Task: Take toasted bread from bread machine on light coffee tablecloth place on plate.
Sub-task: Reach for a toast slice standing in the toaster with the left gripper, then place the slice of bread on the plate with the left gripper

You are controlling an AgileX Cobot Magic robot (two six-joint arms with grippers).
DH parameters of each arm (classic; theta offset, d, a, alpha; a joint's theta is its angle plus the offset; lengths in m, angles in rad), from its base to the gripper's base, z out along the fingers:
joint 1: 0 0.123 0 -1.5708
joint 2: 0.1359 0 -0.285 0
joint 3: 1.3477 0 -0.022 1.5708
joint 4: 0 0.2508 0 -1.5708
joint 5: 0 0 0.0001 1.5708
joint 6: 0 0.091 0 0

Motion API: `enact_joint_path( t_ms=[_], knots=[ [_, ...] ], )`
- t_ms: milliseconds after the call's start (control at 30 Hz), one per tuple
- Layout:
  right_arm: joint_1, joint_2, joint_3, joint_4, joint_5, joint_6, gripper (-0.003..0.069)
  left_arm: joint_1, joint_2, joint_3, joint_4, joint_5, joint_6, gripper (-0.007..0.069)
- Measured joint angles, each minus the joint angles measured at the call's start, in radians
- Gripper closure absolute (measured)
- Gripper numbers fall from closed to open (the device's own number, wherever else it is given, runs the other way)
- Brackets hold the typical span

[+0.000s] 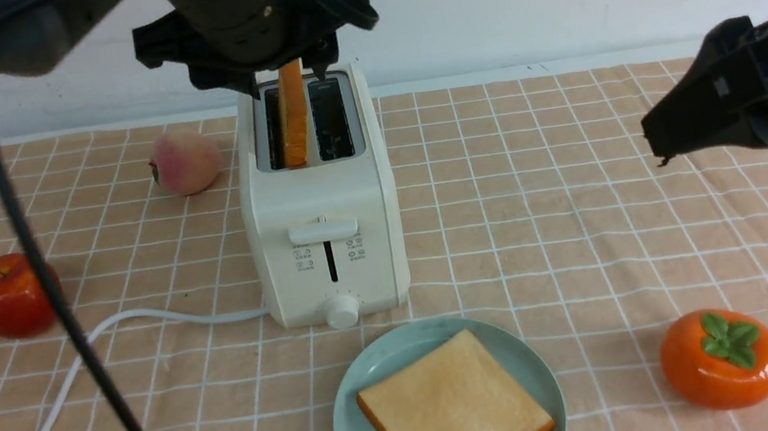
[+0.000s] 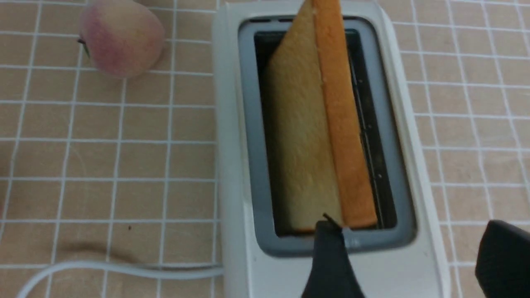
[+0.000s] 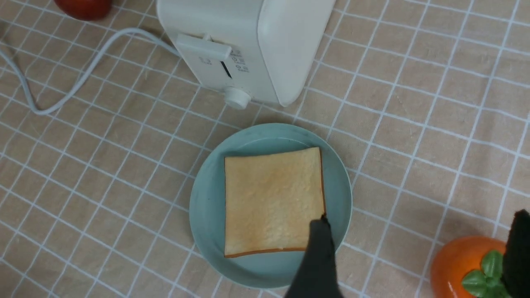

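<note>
Toast slice (image 1: pixel 294 122) stood upright in toaster (image 1: pixel 331 270), long edge running 12-to-6 o'clock, directly beneath left gripper (image 1: pixel 290 78), jaws spread apart.

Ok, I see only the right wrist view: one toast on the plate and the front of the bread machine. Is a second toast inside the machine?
Observer: Yes. One toasted bread stands on edge in the left slot of the bread machine, sticking out above it. The right slot is empty.
Operator: Is the left gripper holding it?
Observer: No. The left gripper hovers over the slots with its jaws open, and the bread is not clamped.
Operator: Is anything beside the machine on that side?
Observer: A peach lies on the tablecloth, apart from the machine.
</note>
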Motion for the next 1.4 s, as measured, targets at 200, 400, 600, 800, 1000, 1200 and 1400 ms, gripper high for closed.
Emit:
enact_joint_path(
  t_ms=[200,400,600,800,1000,1200,1400],
  knots=[
    [0.000,0.000,0.000,-0.004,0.014,-0.001,0.0110,0.000,0.118,-0.068,0.047,-0.018,-0.009,0.0175],
    [0.000,-0.004,0.000,-0.010,0.014,-0.002,0.0110,0.000,0.156,-0.068,0.115,-0.045,-0.088,0.0175],
    [0.000,-0.012,0.000,-0.012,0.014,-0.028,0.0110,0.000,0.178,-0.068,0.145,-0.048,-0.096,0.0252],
    [0.000,-0.012,0.000,-0.012,0.014,-0.028,0.0110,0.001,0.169,-0.068,0.149,-0.017,-0.082,0.0530],
    [0.000,-0.012,0.000,-0.012,0.014,-0.028,0.0110,0.007,0.082,-0.068,0.150,0.008,-0.044,0.0547],
    [0.000,-0.012,0.000,-0.040,0.014,-0.028,0.0110,0.009,-0.187,-0.069,0.100,0.114,0.077,0.0547],
    [0.000,-0.012,0.000,-0.056,0.015,-0.028,0.0110,0.010,-0.423,0.043,-0.196,0.175,0.306,0.0547]
  ],
)
